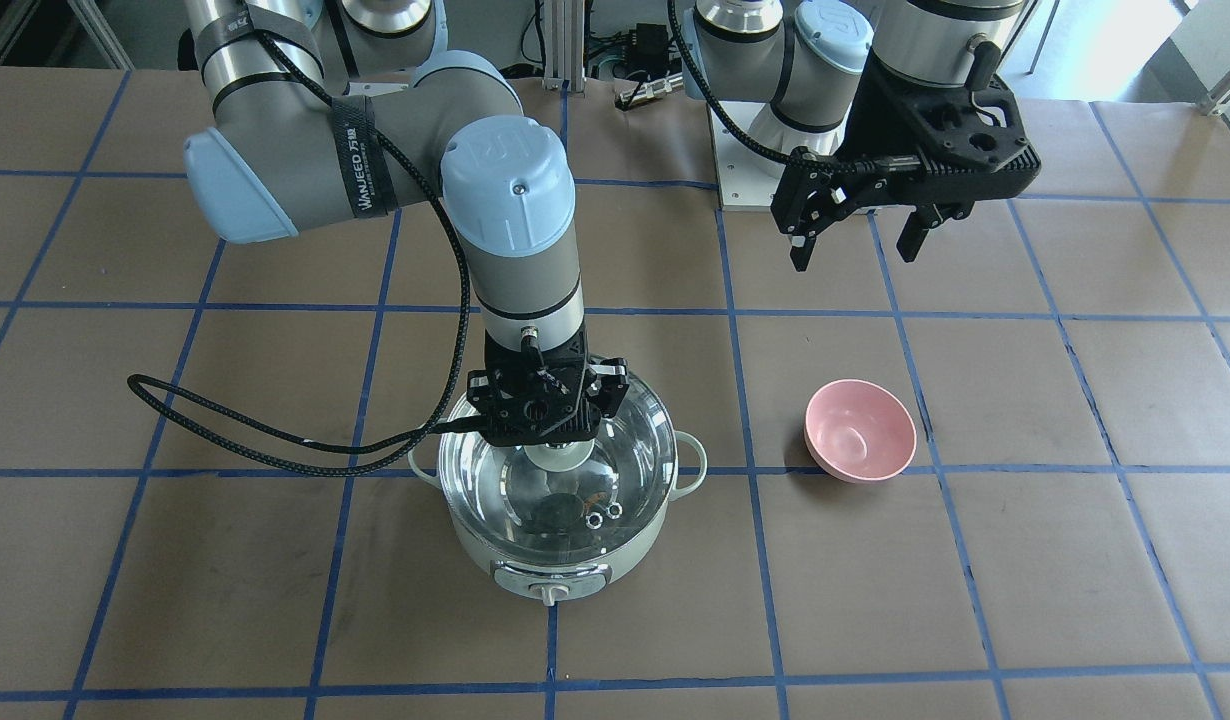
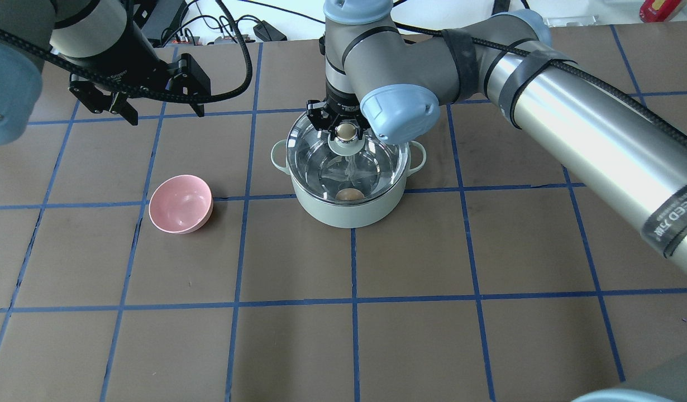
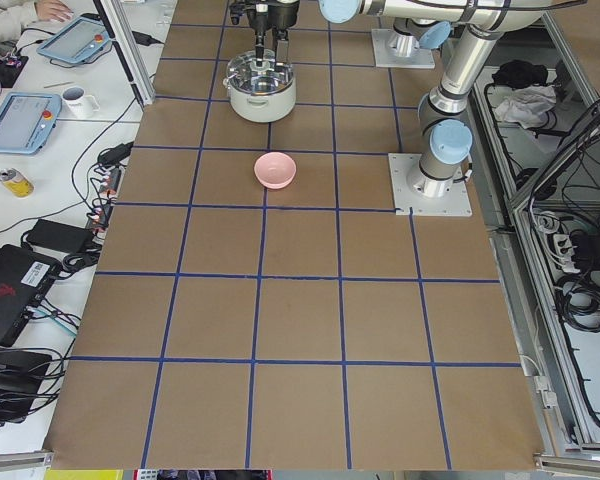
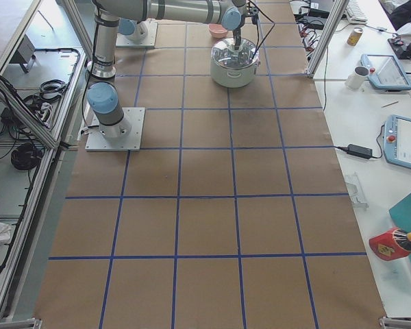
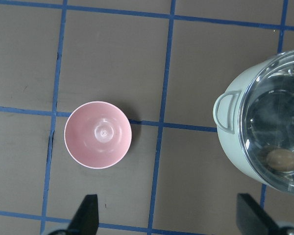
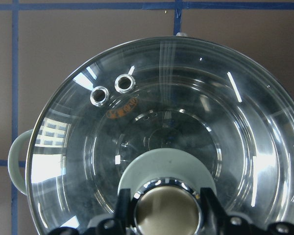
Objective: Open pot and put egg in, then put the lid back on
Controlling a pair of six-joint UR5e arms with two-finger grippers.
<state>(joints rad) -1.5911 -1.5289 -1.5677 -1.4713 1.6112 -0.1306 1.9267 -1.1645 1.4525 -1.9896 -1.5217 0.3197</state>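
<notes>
The mint-green pot (image 2: pixel 349 212) stands mid-table with the clear glass lid (image 2: pixel 377 167) seated on it. The tan egg (image 2: pixel 349 194) lies inside the pot and shows through the glass; it also shows in the left wrist view (image 5: pixel 282 159). My right gripper (image 6: pixel 164 210) reaches down over the pot, and its fingers press both sides of the lid's beige knob (image 2: pixel 346 131). My left gripper (image 1: pixel 855 245) is open and empty. It hangs above the table behind the pink bowl, well apart from the pot (image 1: pixel 555 570).
A small empty pink bowl (image 2: pixel 180 204) sits on the brown paper on the pot's left in the overhead view. The right arm's black cable (image 1: pixel 225 420) loops low beside the pot. The pot's control knob (image 1: pixel 551 594) faces away from the robot.
</notes>
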